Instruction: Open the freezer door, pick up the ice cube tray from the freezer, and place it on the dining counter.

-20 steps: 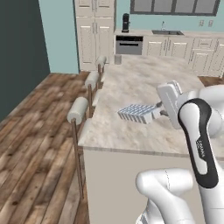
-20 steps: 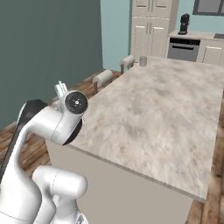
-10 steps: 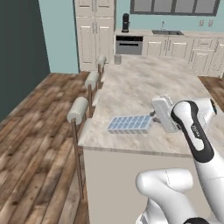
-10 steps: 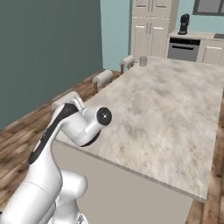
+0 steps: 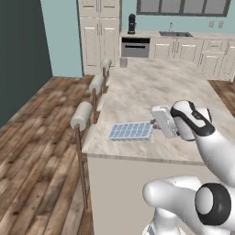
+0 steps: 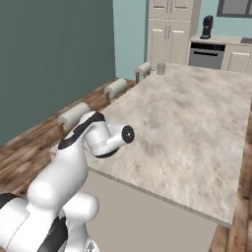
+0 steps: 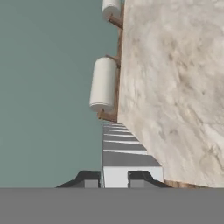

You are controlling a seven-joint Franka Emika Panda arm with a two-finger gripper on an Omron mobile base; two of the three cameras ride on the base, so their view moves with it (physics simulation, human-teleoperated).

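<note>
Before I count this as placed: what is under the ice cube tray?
The marbled dining counter lies under the ice cube tray, near the stool-side corner. The gripper is shut on its end. Whether it rests fully flat is hidden.

Ice cube tray (image 7: 124, 151) between closed jaws

The dining counter (image 5: 137, 87) has a beige marbled stone top, smooth and matt; the ice cube tray (image 5: 131, 131) looks like pale blue-white plastic; the stools (image 5: 82, 114) pair cream padded backs with brown wood; plank wood floor (image 5: 32, 151)
</note>
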